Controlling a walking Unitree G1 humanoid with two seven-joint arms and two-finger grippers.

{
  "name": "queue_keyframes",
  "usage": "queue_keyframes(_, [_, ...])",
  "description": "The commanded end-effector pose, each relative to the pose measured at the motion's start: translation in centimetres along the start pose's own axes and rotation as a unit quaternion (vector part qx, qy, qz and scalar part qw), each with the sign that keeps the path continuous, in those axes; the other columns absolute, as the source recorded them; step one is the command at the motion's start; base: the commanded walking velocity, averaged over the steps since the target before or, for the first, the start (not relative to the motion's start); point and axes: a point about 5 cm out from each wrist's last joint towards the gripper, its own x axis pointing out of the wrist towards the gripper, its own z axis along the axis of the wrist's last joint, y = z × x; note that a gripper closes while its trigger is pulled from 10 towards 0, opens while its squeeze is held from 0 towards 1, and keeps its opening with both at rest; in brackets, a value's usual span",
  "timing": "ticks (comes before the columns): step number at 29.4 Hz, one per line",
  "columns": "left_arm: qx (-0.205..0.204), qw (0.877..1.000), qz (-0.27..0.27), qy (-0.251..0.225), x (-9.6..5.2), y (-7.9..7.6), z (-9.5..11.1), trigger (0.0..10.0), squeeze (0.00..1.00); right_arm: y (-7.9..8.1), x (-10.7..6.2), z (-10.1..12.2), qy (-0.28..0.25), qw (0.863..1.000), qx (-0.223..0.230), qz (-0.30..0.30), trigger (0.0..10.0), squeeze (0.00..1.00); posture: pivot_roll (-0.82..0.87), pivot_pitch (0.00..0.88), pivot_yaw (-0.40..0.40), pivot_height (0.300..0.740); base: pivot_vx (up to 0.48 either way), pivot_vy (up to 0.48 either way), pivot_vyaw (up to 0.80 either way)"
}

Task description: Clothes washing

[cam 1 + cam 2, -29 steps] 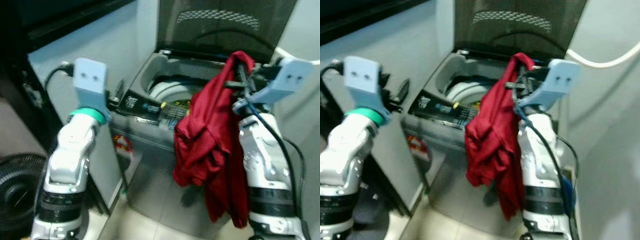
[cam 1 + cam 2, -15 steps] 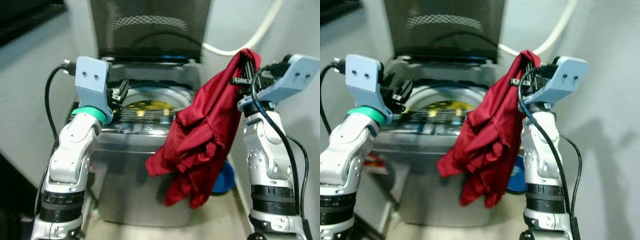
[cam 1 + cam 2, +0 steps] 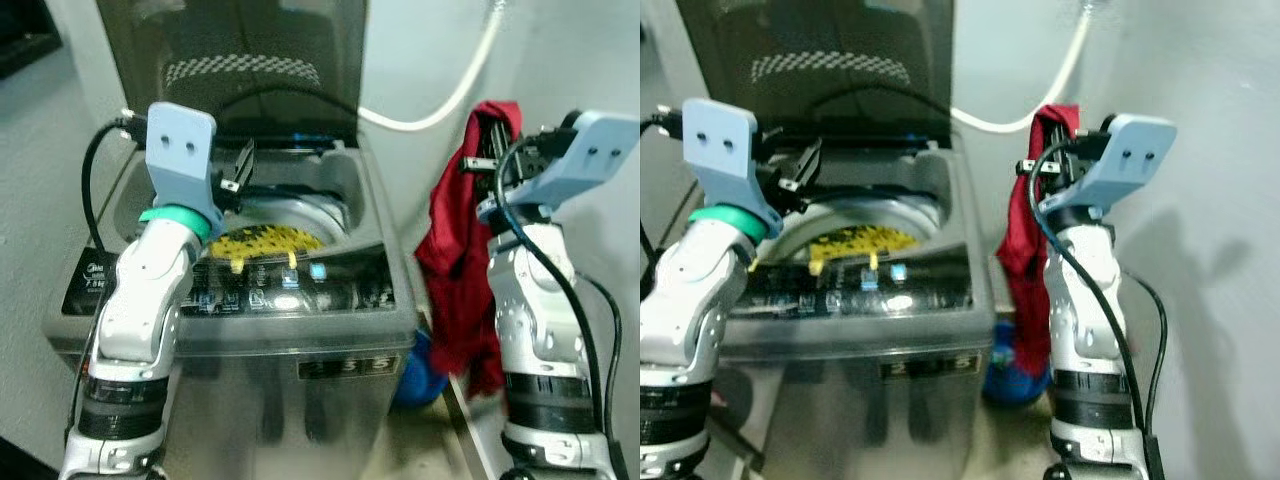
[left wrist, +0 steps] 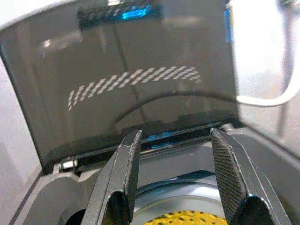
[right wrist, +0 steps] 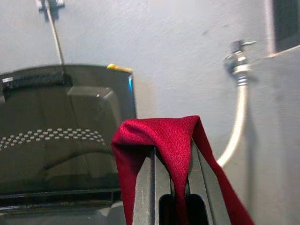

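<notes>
A grey top-loading washing machine [image 3: 290, 310] stands before me with its dark lid [image 3: 230, 60] raised. A yellow patterned garment [image 3: 262, 242] lies in its drum. My right gripper [image 3: 490, 135] is shut on a dark red garment [image 3: 460, 260], which hangs down beside the machine's right side. In the right wrist view the red cloth [image 5: 164, 140] drapes over the closed fingers [image 5: 149, 187]. My left gripper [image 3: 240, 170] is open, held above the drum's back left; in the left wrist view its fingers [image 4: 124, 178] frame the lid [image 4: 140, 84] and the yellow garment [image 4: 187, 219].
A white hose [image 3: 440, 95] runs along the wall from a tap [image 5: 239, 61] to behind the machine. A blue object [image 3: 415, 365] sits on the floor between the machine and the right wall. The wall [image 3: 1210, 200] is close on the right.
The camera has shifted and now looks down on the machine's top. The red garment now hangs straight down at the machine's right instead of spreading across its front. Both grippers hold their states.
</notes>
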Motion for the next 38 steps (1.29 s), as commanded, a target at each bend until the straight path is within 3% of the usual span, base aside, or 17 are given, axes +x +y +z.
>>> queue_keyframes(1, [-0.012, 1.0, -0.003, 0.001, 0.0, -0.1, -0.2, 10.0, 0.02, 0.5, 0.1, 0.5, -0.015, 1.0, 0.003, 0.011, 10.0, 0.0, 0.08, 0.0, 0.067, 0.74, 0.349, 0.0, 0.0])
queue_keyframes(17, [-0.008, 1.0, -0.02, 0.008, -0.1, -0.8, -0.4, 10.0, 0.0, 0.4, 0.1, 0.6, -0.017, 1.0, -0.001, 0.017, 10.0, 0.0, 0.07, 0.0, 0.063, 0.74, 0.0, 0.0, 0.0])
queue_keyframes(20, [-0.011, 0.999, -0.031, 0.005, 0.0, -0.9, -0.3, 10.0, 0.0, 0.8, 0.1, 0.7, -0.02, 0.999, 0.006, 0.035, 10.0, 0.0, 0.07, 0.0, 0.063, 0.74, 0.0, 0.0, 0.0])
queue_keyframes(22, [-0.005, 0.998, -0.067, -0.006, -0.1, -1.0, 0.1, 10.0, 0.0, 2.0, -0.2, 1.1, -0.027, 0.995, 0.024, 0.094, 10.0, 0.0, 0.07, 0.0, 0.062, 0.74, 0.0, 0.0, 0.0])
queue_keyframes(23, [-0.005, 0.998, -0.067, -0.006, -0.1, -1.0, 0.1, 10.0, 0.0, 2.0, -0.2, 1.1, -0.027, 0.995, 0.024, 0.094, 10.0, 0.0, 0.07, 0.0, 0.062, 0.74, 0.0, 0.0, 0.0])
queue_keyframes(26, [-0.009, 0.982, -0.186, -0.037, -1.0, -1.4, 1.8, 10.0, 0.0, 4.5, -0.7, 2.9, -0.046, 0.97, 0.088, 0.221, 10.0, 0.0, 0.07, 0.0, 0.064, 0.74, 0.0, 0.0, 0.0])
queue_keyframes(28, [-0.01, 0.977, -0.209, -0.042, -1.2, -1.5, 2.1, 10.0, 0.0, 4.9, -0.8, 3.2, -0.049, 0.964, 0.095, 0.242, 10.0, 0.0, 0.07, 0.0, 0.064, 0.74, 0.0, 0.0, 0.0])
queue_keyframes(30, [-0.018, 0.955, -0.294, -0.048, -2.4, -2.3, 2.8, 10.0, 0.0, 5.9, -0.3, 4.7, -0.069, 0.948, 0.11, 0.292, 10.0, 0.0, 0.07, 0.0, 0.064, 0.74, 0.0, 0.0, 0.0])
queue_keyframes(31, [-0.018, 0.955, -0.294, -0.048, -2.4, -2.3, 2.8, 10.0, 0.0, 5.9, -0.3, 4.7, -0.069, 0.948, 0.11, 0.292, 10.0, 0.0, 0.07, 0.0, 0.064, 0.74, 0.0, 0.0, 0.0])
queue_keyframes(32, [-0.046, 0.928, -0.367, -0.047, -3.7, -3.5, 3.3, 10.0, 0.0, 6.8, 0.3, 6.3, -0.093, 0.93, 0.124, 0.332, 10.0, 0.0, 0.07, 0.0, 0.064, 0.74, 0.0, 0.0, 0.0])
queue_keyframes(33, [-0.061, 0.918, -0.388, -0.045, -4.1, -4.0, 3.4, 10.0, 0.0, 7.0, 0.6, 6.8, -0.102, 0.925, 0.127, 0.344, 10.0, 0.0, 0.07, 0.0, 0.064, 0.74, 0.0, 0.0, 0.0])
queue_keyframes(34, [-0.061, 0.918, -0.388, -0.045, -4.1, -4.0, 3.4, 10.0, 0.0, 7.0, 0.6, 6.8, -0.102, 0.925, 0.127, 0.344, 10.0, 0.0, 0.07, 0.0, 0.064, 0.74, 0.0, 0.0, 0.0])
queue_keyframes(36, [-0.082, 0.899, -0.428, -0.043, -4.9, -5.4, 3.4, 10.0, 0.0, 7.6, 1.4, 8.0, -0.121, 0.917, 0.127, 0.359, 10.0, 0.0, 0.07, 0.0, 0.063, 0.74, 0.0, 0.0, 0.0])
queue_keyframes(37, [-0.082, 0.899, -0.428, -0.043, -4.9, -5.4, 3.4, 10.0, 0.0, 7.6, 1.4, 8.0, -0.121, 0.917, 0.127, 0.359, 10.0, 0.0, 0.07, 0.0, 0.063, 0.74, 0.0, 0.0, 0.0])
queue_keyframes(38, [-0.108, 0.883, -0.457, -0.031, -5.3, -7.1, 2.6, 10.0, 0.0, 8.4, 2.4, 9.7, -0.149, 0.899, 0.141, 0.386, 10.0, 0.0, 0.06, 0.0, 0.06, 0.74, 0.0, 0.0, 0.0])
